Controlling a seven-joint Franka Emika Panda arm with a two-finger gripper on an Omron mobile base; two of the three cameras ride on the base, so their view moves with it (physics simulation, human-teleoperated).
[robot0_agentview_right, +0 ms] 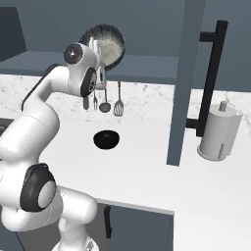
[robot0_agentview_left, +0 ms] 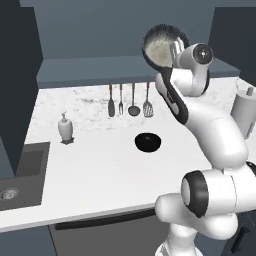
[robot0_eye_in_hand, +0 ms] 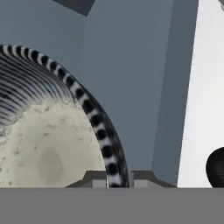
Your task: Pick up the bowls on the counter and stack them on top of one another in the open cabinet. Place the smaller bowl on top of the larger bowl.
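At the mouth of the cabinet, above the counter, the gripper holds the large bowl by its rim, the bowl tipped on edge so its pale speckled inside faces the base cameras. In the hand view the two fingertips stand on either side of the striped rim of the large bowl, one inside and one outside, so the jaws are clenched on that rim. The bowl hangs in the air in front of the slate-blue shelf, above the backsplash; whether its lower edge touches the shelf board cannot be told. The small bowl sits upright on the counter, in the open, well below and in front of the raised bowl; it also shows at the right edge of the hand view and in the right base view. On the backsplash behind it hang four utensils in a row. A soap dispenser stands on the counter to the left, near a sink, and a paper towel roll stands to the right, beside a dark upright panel.
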